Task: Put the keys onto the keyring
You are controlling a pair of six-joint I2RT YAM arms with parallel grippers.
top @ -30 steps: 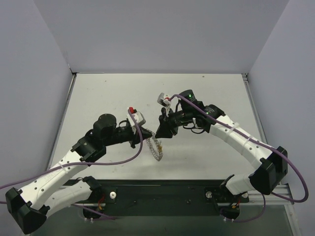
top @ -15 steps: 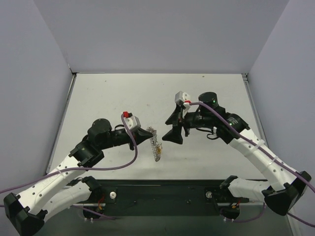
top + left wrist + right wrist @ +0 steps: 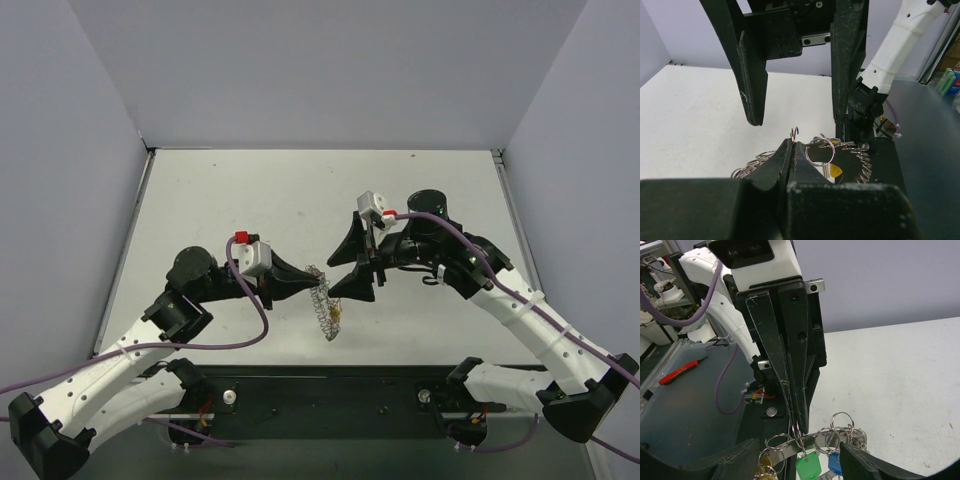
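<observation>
- Silvery coiled wire forms the keyring (image 3: 320,298), which hangs from the tip of the left gripper (image 3: 303,284). That gripper's jaws are pressed fully together on a strand of the ring.
- Seen from the left wrist, a short hook of wire pokes up just past the closed left gripper. A bunch of small split rings (image 3: 820,151) sits just beyond its tip.
- Three coloured heads dangle just below the left gripper's tip: the green key (image 3: 807,466) nearest, the blue key (image 3: 833,465) just beside it, and the yellow key (image 3: 838,171) a little farther out beside the coils.
- Whether each of them is threaded on the big ring itself or only on the small rings cannot be told.
- Facing the left gripper head-on is the right gripper (image 3: 334,278), jaws spread wide and gripping nothing. Its fingertips stand just short of the left gripper's tip, with the top of the ring near the gap between them. Contact there cannot be told.
- White worktop (image 3: 220,200) lies beneath the left gripper; whether the ring's lower end rests on it cannot be told.
- Purple cable (image 3: 263,312) loops back from the left gripper along its arm.
- Red-handled tool (image 3: 682,372) lies on a dark surface well behind the left gripper, in the right wrist view.
</observation>
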